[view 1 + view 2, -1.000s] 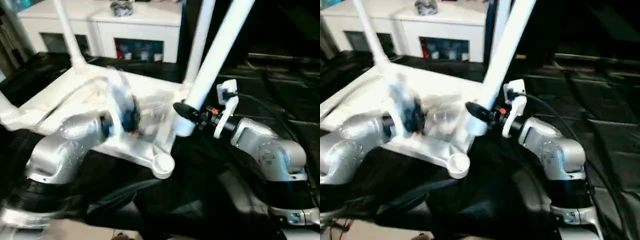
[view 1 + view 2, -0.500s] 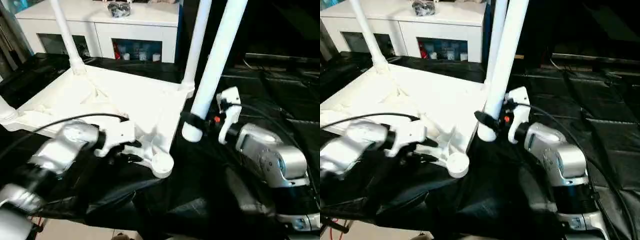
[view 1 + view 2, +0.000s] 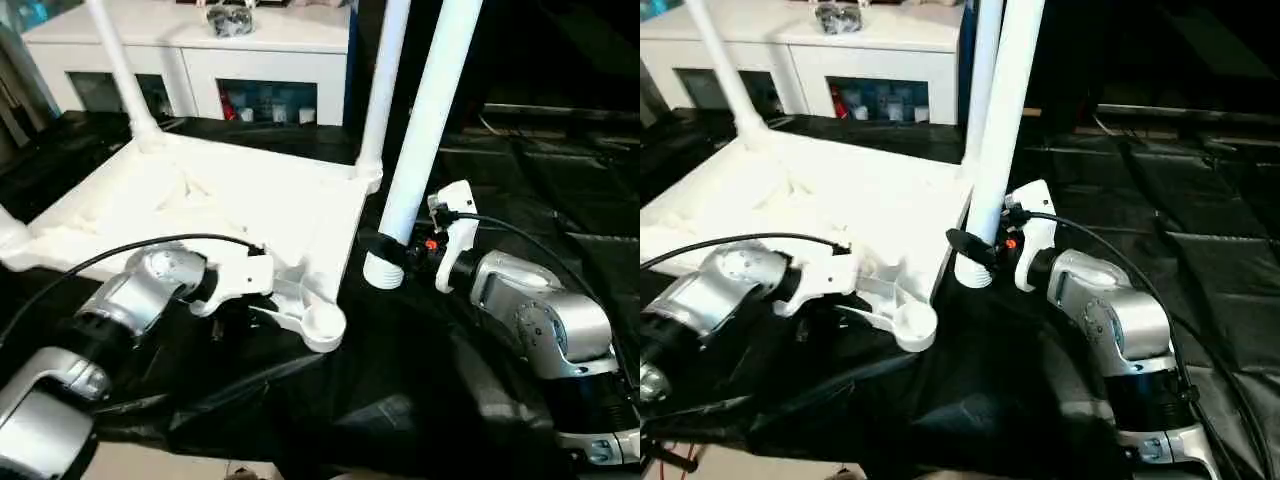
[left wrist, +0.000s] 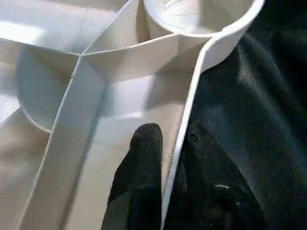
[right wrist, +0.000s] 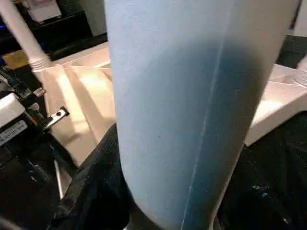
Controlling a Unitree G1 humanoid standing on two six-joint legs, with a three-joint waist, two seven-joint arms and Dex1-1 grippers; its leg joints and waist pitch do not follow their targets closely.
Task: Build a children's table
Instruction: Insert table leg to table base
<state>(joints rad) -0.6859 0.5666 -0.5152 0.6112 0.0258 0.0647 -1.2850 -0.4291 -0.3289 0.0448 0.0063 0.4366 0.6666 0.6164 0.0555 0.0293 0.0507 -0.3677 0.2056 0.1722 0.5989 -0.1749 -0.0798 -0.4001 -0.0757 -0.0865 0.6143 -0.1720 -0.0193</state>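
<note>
Black sheeting (image 3: 520, 180) underlies my upturned tabletop (image 3: 230, 210); my left gripper (image 4: 168, 158) has just pinched its rim by the empty socket (image 3: 322, 324) at seven o'clock, steadying it for my right gripper's (image 3: 400, 250) clamped leg (image 3: 425, 130).

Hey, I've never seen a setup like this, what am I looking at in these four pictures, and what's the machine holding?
This is a humanoid robot with two silver arms, building a children's table. Two pictures come from cameras in its head, looking down over its forearms. The other two come from cameras on its wrists, looking along the black fingers.

The white tabletop lies upside down on a black sheet, ribs facing up. Two legs stand in its far corner sockets; a further corner, at the left edge, is mostly cut off. The near socket is empty.

The right gripper holds the loose leg upright, just beside that empty socket. The left gripper has a finger on each side of the tabletop's thin rim. A white cabinet stands behind.
</note>
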